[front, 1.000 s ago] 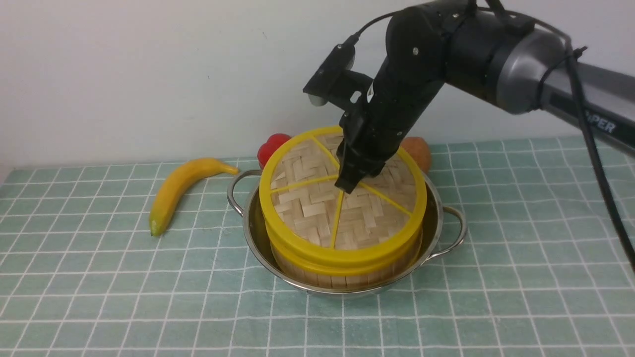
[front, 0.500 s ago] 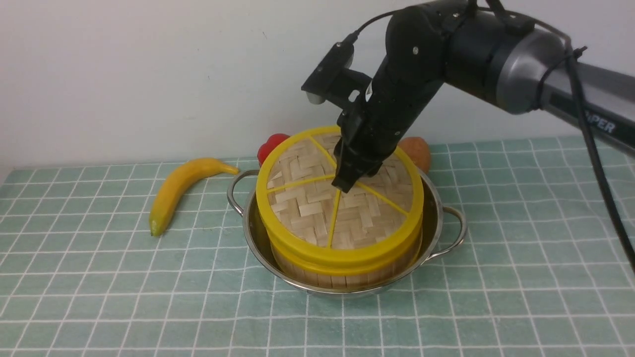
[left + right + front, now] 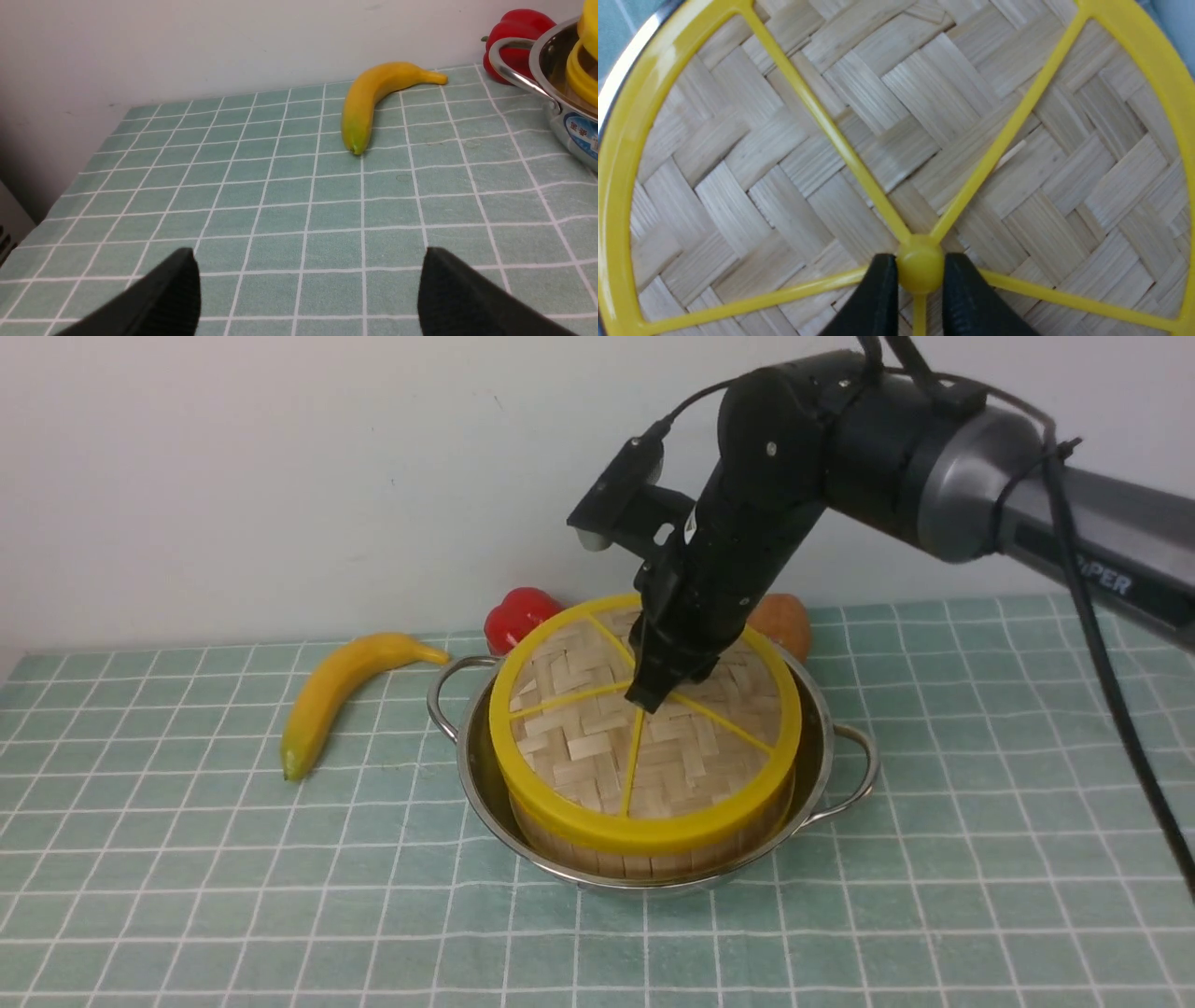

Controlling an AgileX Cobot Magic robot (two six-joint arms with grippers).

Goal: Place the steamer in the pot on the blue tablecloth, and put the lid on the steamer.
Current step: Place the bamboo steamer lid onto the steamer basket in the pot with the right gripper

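Observation:
The steel pot (image 3: 831,756) stands on the blue tablecloth (image 3: 187,859). The bamboo steamer (image 3: 644,854) stands inside the pot, only its slatted wall showing. The woven lid (image 3: 597,737) with yellow rim and spokes lies tilted on the steamer. My right gripper (image 3: 644,695) is over the lid's middle, shut on the yellow hub (image 3: 920,270), one finger on each side. The lid (image 3: 878,121) fills the right wrist view. My left gripper (image 3: 308,284) is open and empty, low over bare cloth left of the pot (image 3: 560,107); it is out of the front view.
A banana (image 3: 336,695) lies on the cloth left of the pot, also in the left wrist view (image 3: 369,102). A red pepper (image 3: 518,614) and a brownish fruit (image 3: 784,621) sit behind the pot by the white wall.
The lid was tilted and raised on the steamer's left side; it has come down but still sits tilted on the steamer. My right gripper lowered with it, still gripping the hub.

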